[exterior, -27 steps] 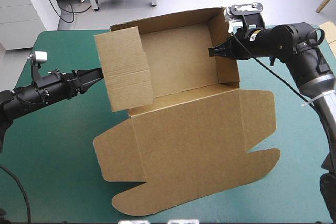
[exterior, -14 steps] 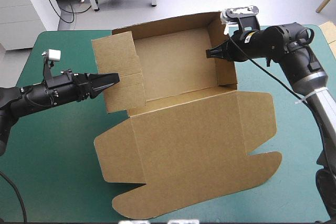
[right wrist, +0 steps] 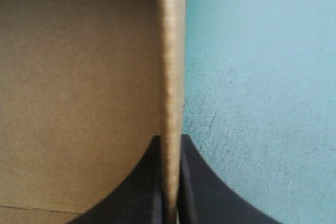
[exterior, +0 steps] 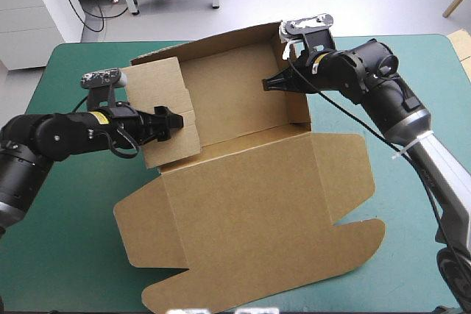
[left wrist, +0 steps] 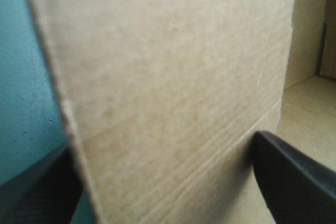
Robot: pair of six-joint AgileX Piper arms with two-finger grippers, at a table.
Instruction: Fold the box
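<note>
Brown cardboard box [exterior: 250, 204], walls raised, lid flat on the near side.
Right gripper [exterior: 269, 84] pinches the right wall [exterior: 296, 104]; left gripper [exterior: 174, 118] spread, straddling the left flap [exterior: 156, 97].

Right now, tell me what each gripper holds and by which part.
The right gripper is shut on the box, pinching its right wall's top edge. The left gripper is open astride the left flap, holding nothing.

The box [left wrist: 173, 77] looming blurred before the left gripper [left wrist: 163, 145], its flap covering the inner side of the left black finger [left wrist: 294, 177], a wall's edge hiding the fingertips of the right gripper [right wrist: 170, 139], much of the teal-green cover [exterior: 73, 211] lying unseen beneath the board.
</note>
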